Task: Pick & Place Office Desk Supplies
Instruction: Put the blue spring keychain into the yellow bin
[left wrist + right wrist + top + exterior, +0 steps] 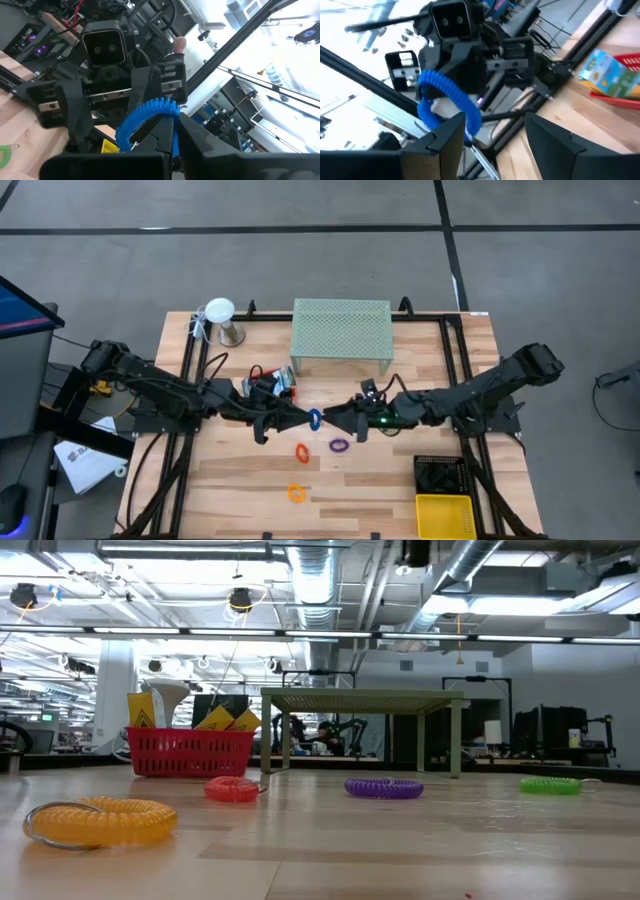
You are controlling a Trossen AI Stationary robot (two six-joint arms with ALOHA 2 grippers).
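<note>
high view: left gripper, right gripper meet at blue loop.

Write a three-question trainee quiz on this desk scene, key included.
1. True or false: the left hand is shut on the blue loop.
2. The right hand is: A open, B shut.
3. Fill in: the mesh shelf stands at the table's ___ edge in the high view.

Key: 1 true. 2 A. 3 far. The hands meet mid-table, above the orange loop and the purple loop.
</note>
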